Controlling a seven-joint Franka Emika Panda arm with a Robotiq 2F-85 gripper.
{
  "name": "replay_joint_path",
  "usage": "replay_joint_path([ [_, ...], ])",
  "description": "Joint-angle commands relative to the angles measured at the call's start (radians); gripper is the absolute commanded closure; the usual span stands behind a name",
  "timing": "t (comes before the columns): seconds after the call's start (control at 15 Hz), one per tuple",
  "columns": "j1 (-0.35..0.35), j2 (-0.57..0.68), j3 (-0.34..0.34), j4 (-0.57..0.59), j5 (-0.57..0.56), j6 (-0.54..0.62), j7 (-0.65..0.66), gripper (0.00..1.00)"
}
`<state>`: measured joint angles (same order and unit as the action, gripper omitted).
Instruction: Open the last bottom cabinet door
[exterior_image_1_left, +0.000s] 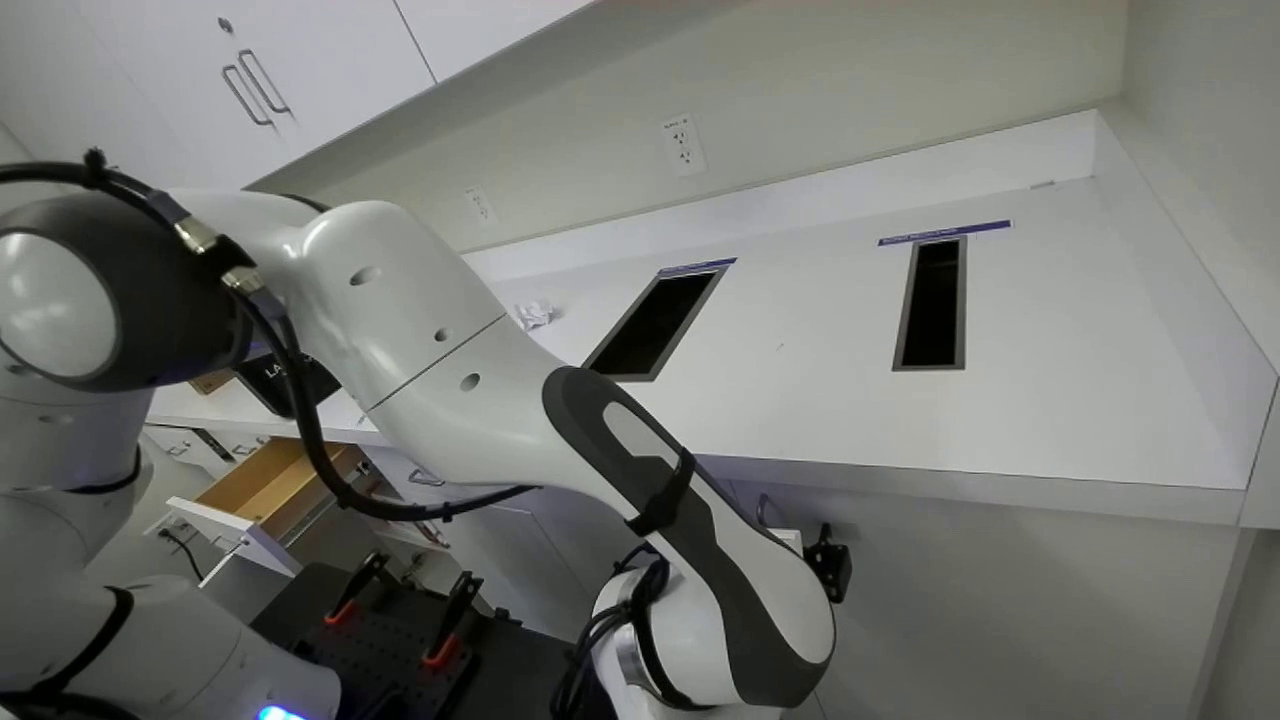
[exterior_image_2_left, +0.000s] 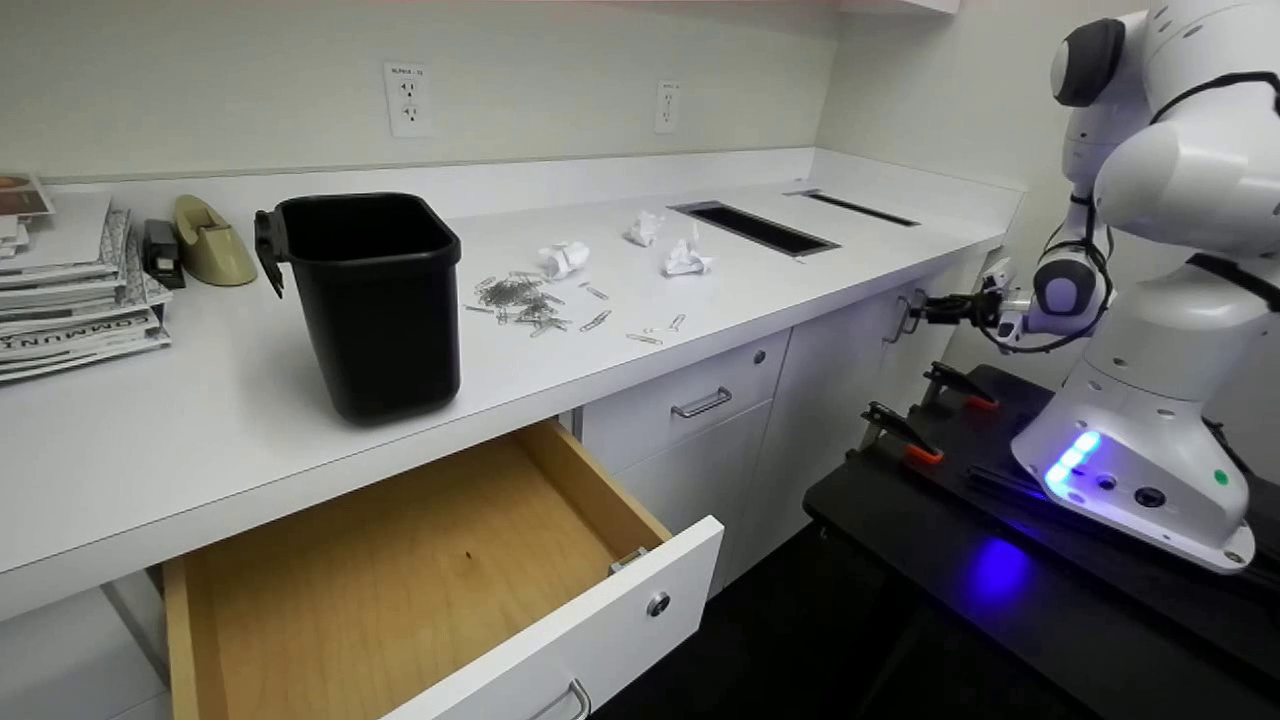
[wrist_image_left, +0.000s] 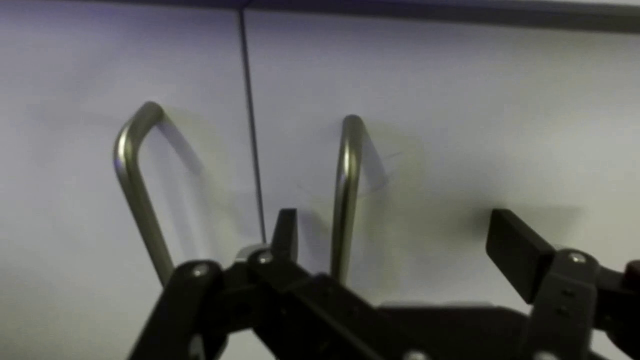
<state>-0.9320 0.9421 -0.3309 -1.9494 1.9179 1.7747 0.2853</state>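
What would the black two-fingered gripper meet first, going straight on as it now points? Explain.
Probably the flat white cabinet door: the fingers seem to straddle its silver bar handle, though depth is unclear.

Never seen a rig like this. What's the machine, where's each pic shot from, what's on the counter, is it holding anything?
The machine is a single robot arm ending in a black two-finger gripper. Two pictures come from cameras outside the robot, looking at the scene from different places; the close-up comes from a camera on its wrist. In an exterior view, the counter bears a black bin, loose paper clips, crumpled paper, a tape dispenser and a stack of papers. Nothing is held: in the wrist view the gripper is open, with a metal handle between its two sides. That handle belongs to the closed cabinet door it is meant to open.
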Motion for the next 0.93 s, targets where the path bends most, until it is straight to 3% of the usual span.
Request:
replay_joint_path([
  [0.0, 0.009, 0.015, 0.004, 0.024, 0.016, 0.023, 0.034, 0.34],
  [0.6, 0.004, 0.005, -0.009, -0.006, -0.013, 0.008, 0.068, 1.0],
  [0.87, -0.025, 0.02, -0.051, 0.023, -0.092, -0.033, 0.049, 0.97],
])
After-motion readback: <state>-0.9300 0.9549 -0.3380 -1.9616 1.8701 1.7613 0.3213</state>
